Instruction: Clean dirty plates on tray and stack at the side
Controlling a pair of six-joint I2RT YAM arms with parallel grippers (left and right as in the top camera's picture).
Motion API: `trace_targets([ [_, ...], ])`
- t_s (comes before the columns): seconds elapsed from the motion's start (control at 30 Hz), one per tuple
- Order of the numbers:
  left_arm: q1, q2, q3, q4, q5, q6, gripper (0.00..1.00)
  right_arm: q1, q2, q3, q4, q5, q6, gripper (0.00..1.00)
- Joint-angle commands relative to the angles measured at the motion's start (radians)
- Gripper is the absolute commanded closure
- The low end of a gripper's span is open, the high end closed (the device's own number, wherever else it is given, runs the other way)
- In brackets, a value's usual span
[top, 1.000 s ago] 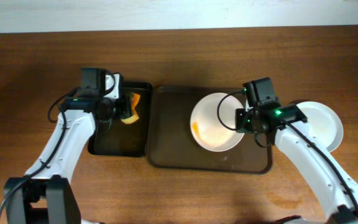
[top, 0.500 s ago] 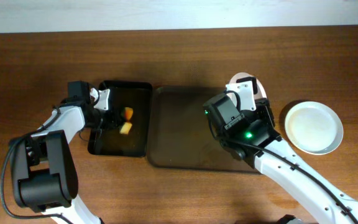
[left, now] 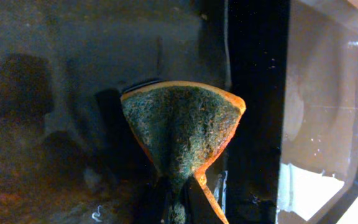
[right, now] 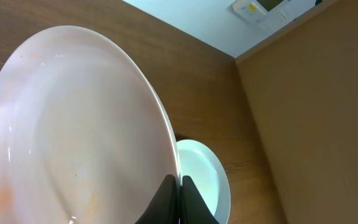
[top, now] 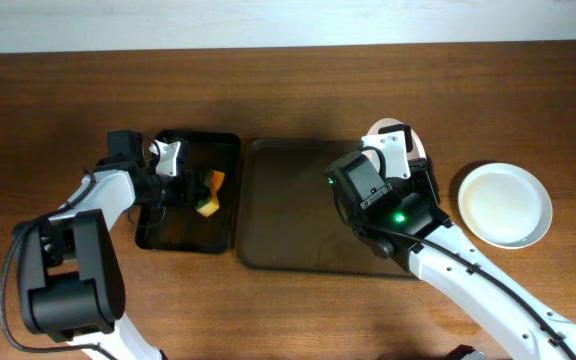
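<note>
Your left hand (left: 176, 204) has pinched the sponge (left: 182, 130) over the black tray (top: 168, 237). Your right hand (right: 178, 198) grips a tilted plate (right: 73, 124) above the brown tray (top: 288, 220); another plate (top: 503, 205) rests on the tabletop (top: 68, 100).

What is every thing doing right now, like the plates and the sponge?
held plate: tipped up on edge, faint orange smear left
right end effector: shut on the held plate's rim
side plate: lying flat, looks clean
sponge: pinched and folded
left end effector: shut on the sponge
brown tray: lying flat
</note>
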Motion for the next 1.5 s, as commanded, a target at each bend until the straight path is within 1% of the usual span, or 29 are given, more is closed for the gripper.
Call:
trace_targets([
  [0.0,-0.005,-0.005,-0.01,-0.04,-0.399,-0.31,1.0,0.009,-0.018,0.026,0.006,0.003,0.027,0.96],
  [0.03,-0.008,-0.005,-0.01,-0.048,-0.373,-0.322,1.0,0.009,-0.018,0.026,0.006,0.001,0.031,0.96],
  [0.07,-0.014,-0.005,-0.01,-0.045,-0.299,-0.293,1.0,0.009,-0.018,0.026,0.006,-0.003,0.031,0.96],
  [0.1,-0.021,-0.005,-0.01,-0.038,-0.193,-0.227,1.0,0.009,-0.018,0.026,0.006,-0.003,0.031,0.96],
  [0.13,-0.023,-0.005,-0.01,-0.02,-0.05,-0.134,1.0,0.009,-0.018,0.026,0.006,-0.003,0.031,0.96],
  [0.17,-0.023,-0.005,-0.01,-0.006,-0.007,-0.107,1.0,0.009,-0.018,0.026,0.006,-0.003,0.03,0.96],
  [0.23,-0.023,-0.005,-0.01,0.018,-0.042,-0.115,1.0,0.009,-0.018,0.026,0.006,-0.003,0.031,0.96],
  [0.27,-0.025,-0.005,-0.01,0.017,-0.126,-0.176,1.0,0.009,-0.018,0.026,0.006,-0.003,0.03,0.96],
  [0.33,-0.036,-0.006,-0.01,0.009,-0.253,-0.266,0.95,0.007,-0.018,0.026,0.006,-0.003,0.031,0.96],
  [0.37,-0.041,-0.006,-0.01,0.004,-0.264,-0.265,1.0,0.007,-0.018,0.026,0.006,-0.007,0.031,0.96],
  [0.4,-0.043,-0.006,-0.01,-0.003,-0.245,-0.231,1.0,0.007,-0.018,0.026,0.006,-0.016,0.031,0.96],
  [0.43,-0.044,-0.006,-0.01,-0.015,-0.285,-0.215,1.0,0.007,-0.018,0.026,0.006,-0.023,0.035,0.96],
  [0.47,-0.045,-0.005,-0.01,-0.06,-0.466,-0.335,1.0,0.007,-0.018,0.026,0.006,-0.026,0.049,0.96],
  [0.5,-0.047,-0.006,-0.01,-0.061,-0.476,-0.347,1.0,0.007,-0.018,0.026,0.006,-0.032,0.053,0.96],
  [0.53,-0.047,-0.007,-0.008,-0.05,-0.411,-0.292,1.0,0.007,-0.018,0.026,0.006,-0.038,0.073,0.96],
  [0.57,-0.047,-0.013,0.002,-0.047,-0.303,-0.204,1.0,0.004,-0.018,0.026,0.005,-0.05,0.099,0.96],
  [0.6,-0.047,-0.029,0.014,-0.054,-0.255,-0.174,1.0,-0.006,-0.018,0.026,0.002,-0.068,0.132,0.96],
  [0.63,-0.047,-0.049,0.021,-0.059,-0.259,-0.174,1.0,-0.028,-0.018,0.026,-0.002,-0.112,0.166,0.96],
  [0.73,-0.058,-0.148,0.022,-0.066,-0.352,-0.175,1.0,-0.151,-0.018,0.026,-0.053,-0.286,0.288,0.96],
  [0.83,-0.126,-0.2,0.022,-0.101,-0.534,-0.175,1.0,-0.322,-0.018,0.026,-0.067,-0.543,0.296,0.96],
  [0.87,-0.151,-0.2,0.022,-0.107,-0.568,-0.175,1.0,-0.369,-0.019,0.026,-0.073,-0.611,0.297,0.96],
  [0.93,-0.206,-0.195,0.022,-0.118,-0.628,-0.175,1.0,-0.481,-0.02,0.026,-0.084,-0.756,0.296,0.96],
  [1.07,-0.28,-0.188,0.015,-0.124,-0.687,-0.175,1.0,-0.732,-0.021,0.026,-0.092,-0.962,0.272,0.96],
  [1.13,-0.28,-0.186,-0.001,-0.127,-0.689,-0.175,1.0,-0.864,-0.021,0.026,-0.102,-1.032,0.254,0.96],
  [1.27,-0.28,-0.155,-0.023,-0.121,-0.689,-0.175,1.0,-1.052,-0.021,0.026,-0.11,-1.095,0.246,0.96],
  [1.37,-0.281,-0.114,-0.026,-0.116,-0.682,-0.175,1.0,-1.16,-0.021,0.026,-0.122,-1.106,0.246,0.96],
  [1.47,-0.281,-0.089,-0.026,-0.091,-0.63,-0.175,1.0,-1.205,-0.019,0.026,-0.156,-1.086,0.246,0.96],
])
